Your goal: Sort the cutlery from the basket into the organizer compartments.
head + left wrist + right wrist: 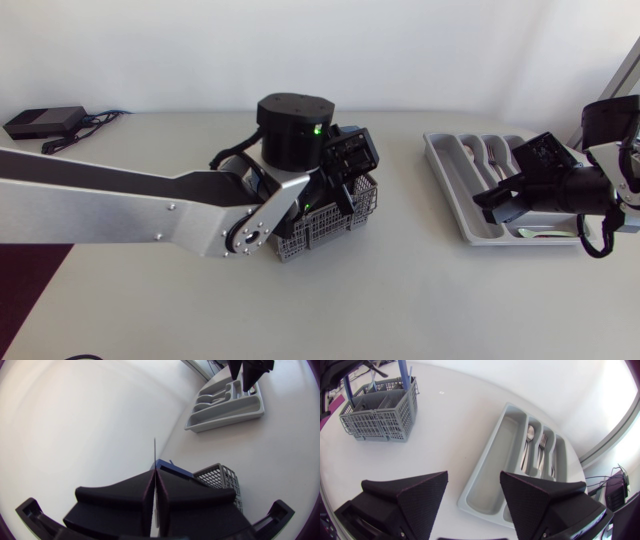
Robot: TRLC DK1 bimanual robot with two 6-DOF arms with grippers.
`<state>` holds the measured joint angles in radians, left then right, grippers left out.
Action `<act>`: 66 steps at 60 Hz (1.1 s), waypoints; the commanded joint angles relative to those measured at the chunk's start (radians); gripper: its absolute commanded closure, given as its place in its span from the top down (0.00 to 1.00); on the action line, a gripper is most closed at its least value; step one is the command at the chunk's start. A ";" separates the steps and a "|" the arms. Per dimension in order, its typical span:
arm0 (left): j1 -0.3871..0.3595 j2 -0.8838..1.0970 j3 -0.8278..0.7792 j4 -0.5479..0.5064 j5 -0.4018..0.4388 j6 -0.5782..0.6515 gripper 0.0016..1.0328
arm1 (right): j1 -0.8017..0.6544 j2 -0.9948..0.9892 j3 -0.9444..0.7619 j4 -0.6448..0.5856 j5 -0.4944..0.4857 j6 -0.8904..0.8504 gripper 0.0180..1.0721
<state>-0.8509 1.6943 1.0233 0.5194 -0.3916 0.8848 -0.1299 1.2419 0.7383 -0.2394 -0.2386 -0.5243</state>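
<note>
Head view: cutlery (495, 153) in organizer (447, 180)

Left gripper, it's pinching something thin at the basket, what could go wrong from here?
The left gripper is shut on a thin metal piece of cutlery, seen edge-on, and the hold looks slim; it may twist or slip on the way. The right gripper hangs open over the organizer, so the left arm could bump it when delivering. The piece's lower end is hidden; it may catch on the basket.
</note>
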 commanded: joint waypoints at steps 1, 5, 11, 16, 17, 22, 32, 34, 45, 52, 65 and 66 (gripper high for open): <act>-0.022 -0.073 -0.023 0.001 -0.013 0.037 0.03 | 0.023 -0.035 -0.037 -0.021 0.002 -0.003 0.72; -0.040 -0.108 -0.025 -0.019 -0.021 0.028 0.03 | 0.038 -0.061 -0.042 -0.028 0.002 -0.002 0.72; -0.071 -0.182 -0.020 -0.090 -0.026 -0.035 0.03 | 0.070 -0.114 -0.054 -0.044 -0.002 0.001 0.72; -0.094 -0.223 -0.015 -0.147 -0.026 -0.090 0.03 | 0.105 -0.167 -0.071 -0.055 -0.005 0.006 0.72; -0.097 -0.231 -0.015 -0.159 -0.026 -0.103 0.03 | 0.113 -0.174 -0.073 -0.060 -0.005 0.006 0.72; -0.102 -0.268 0.003 -0.257 0.005 -0.196 0.03 | 0.151 -0.219 -0.082 -0.078 -0.008 0.010 0.75; -0.074 -0.317 0.046 -0.438 0.155 -0.395 0.03 | 0.230 -0.303 -0.083 -0.144 -0.068 0.021 0.76; -0.065 -0.324 0.057 -0.472 0.194 -0.429 0.03 | 0.246 -0.317 -0.085 -0.158 -0.099 0.023 0.76; -0.010 -0.349 0.120 -0.602 0.382 -0.547 0.03 | 0.322 -0.352 -0.070 -0.236 -0.257 0.021 0.77; 0.049 -0.354 0.172 -0.673 0.531 -0.621 0.03 | 0.371 -0.343 -0.062 -0.261 -0.346 0.021 0.77; 0.101 -0.363 0.224 -0.746 0.717 -0.688 0.03 | 0.460 -0.326 -0.034 -0.276 -0.464 0.040 0.78; 0.104 -0.363 0.228 -0.753 0.734 -0.695 0.03 | 0.469 -0.320 -0.028 -0.276 -0.467 0.044 0.78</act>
<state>-0.7609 1.3586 1.2041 -0.2211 0.2905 0.2382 0.3019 0.8978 0.6865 -0.5018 -0.6815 -0.5148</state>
